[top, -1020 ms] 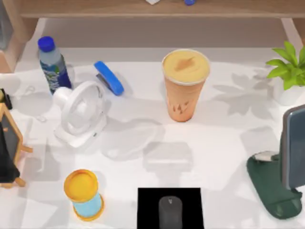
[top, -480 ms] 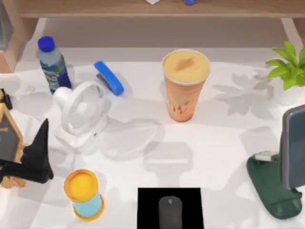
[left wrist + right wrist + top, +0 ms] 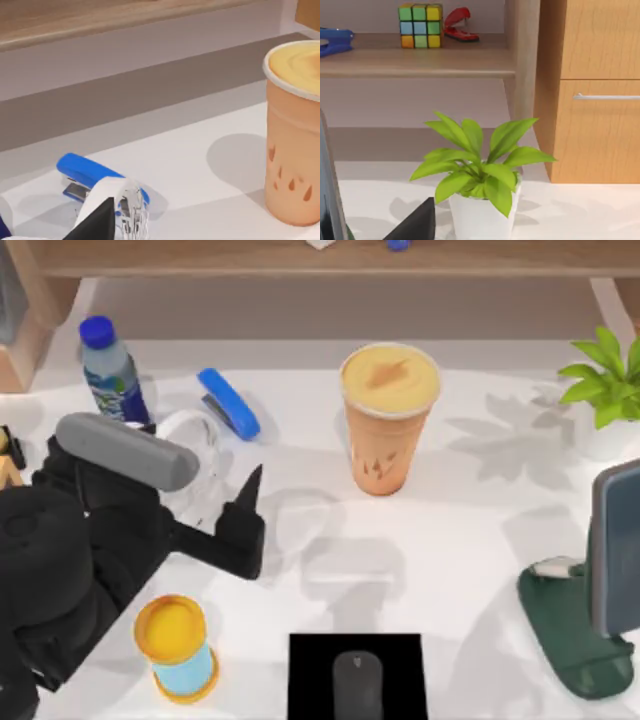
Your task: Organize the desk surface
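The desk surface [image 3: 470, 530] is a broad white tabletop with loose items on it. My left arm reaches in from the left, and its gripper [image 3: 250, 502] hangs over the table in front of a white fan [image 3: 195, 432], which the arm mostly hides. A blue stapler [image 3: 228, 403] lies behind the fan, and an orange cup [image 3: 388, 420] stands to the gripper's right. The left wrist view has the left gripper [image 3: 97, 225] low in front of the fan [image 3: 120, 205], the stapler [image 3: 85, 172] and the cup [image 3: 292, 135]. My right gripper [image 3: 417, 222] faces a potted plant [image 3: 477, 200].
A blue-capped bottle [image 3: 110, 370] stands at the back left. A yellow-topped hourglass [image 3: 175, 645] and a black mat [image 3: 310, 675] with a mouse [image 3: 357, 685] sit near the front. A green stand [image 3: 570, 635] with a screen and the plant [image 3: 605, 380] occupy the right. A wooden shelf [image 3: 200, 258] runs along the back.
My left arm has swung in from the left edge toward the middle. It now covers the small easel and most of the fan. The table items have not moved.
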